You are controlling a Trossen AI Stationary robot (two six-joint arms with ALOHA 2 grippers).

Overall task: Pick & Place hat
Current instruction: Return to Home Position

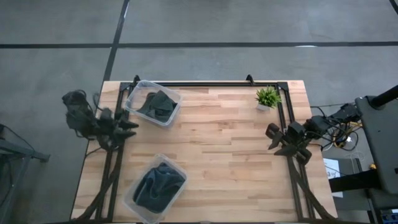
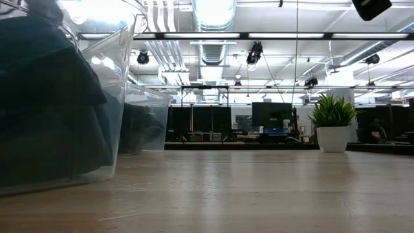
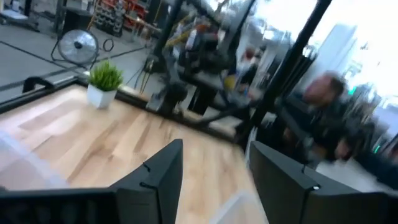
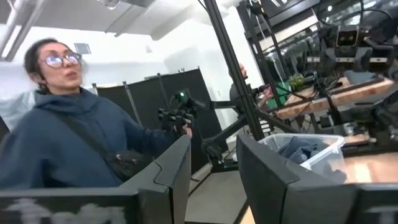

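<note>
Two dark hats lie in clear plastic bins on the wooden table. One hat (image 1: 157, 104) is in the bin (image 1: 134, 99) at the far left. The other hat (image 1: 158, 186) is in the bin (image 1: 138, 205) at the near edge, which fills the left of the low view (image 2: 119, 77). My left gripper (image 1: 129, 126) (image 3: 214, 149) is open at the table's left edge, between the two bins, with nothing between its fingers. At the right edge, my right gripper (image 1: 272, 134) (image 4: 213, 142) is also open and holds nothing.
A small potted plant (image 1: 267, 98) stands at the far right of the table. Black frame rails (image 1: 205, 84) run along the far edge and down both sides. A person (image 4: 56, 137) stands in the room beyond the table. Bare wood (image 1: 230, 149) lies between the arms.
</note>
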